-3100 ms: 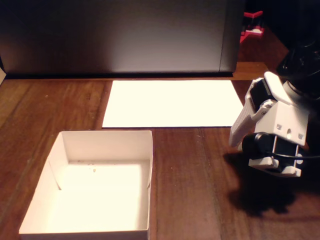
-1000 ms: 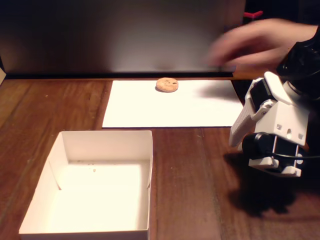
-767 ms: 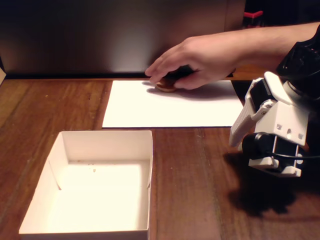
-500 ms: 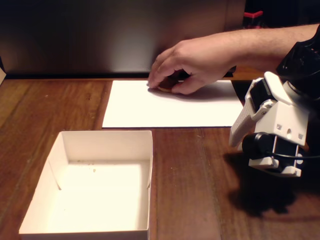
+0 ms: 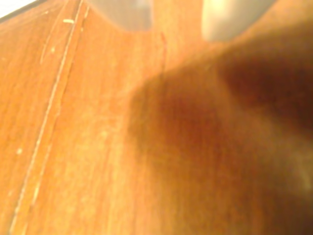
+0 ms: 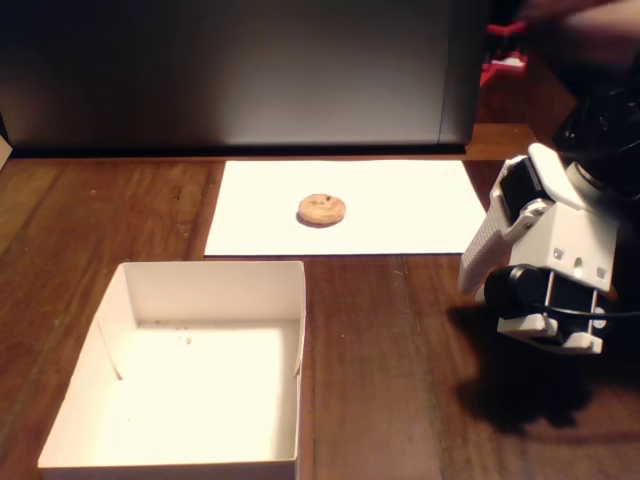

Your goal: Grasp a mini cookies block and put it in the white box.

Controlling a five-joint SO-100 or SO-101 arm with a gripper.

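Note:
The mini cookies block, a small round golden-brown cookie, lies on a white paper sheet at the back of the wooden table. The white box stands at the front left, with only crumbs inside. My gripper rests folded at the right edge, well right of the cookie and low over the table. In the wrist view, two blurred grey fingertips show at the top over bare wood, a small gap between them and nothing held; my gripper is closed. Neither cookie nor box appears in the wrist view.
A dark panel runs along the back behind the paper. A red object sits at the far right back. A blurred hand shows at the top right corner.
A person's hand moved the cookie from the paper's back edge to its middle, then pulled away to the top right. My arm has not moved.

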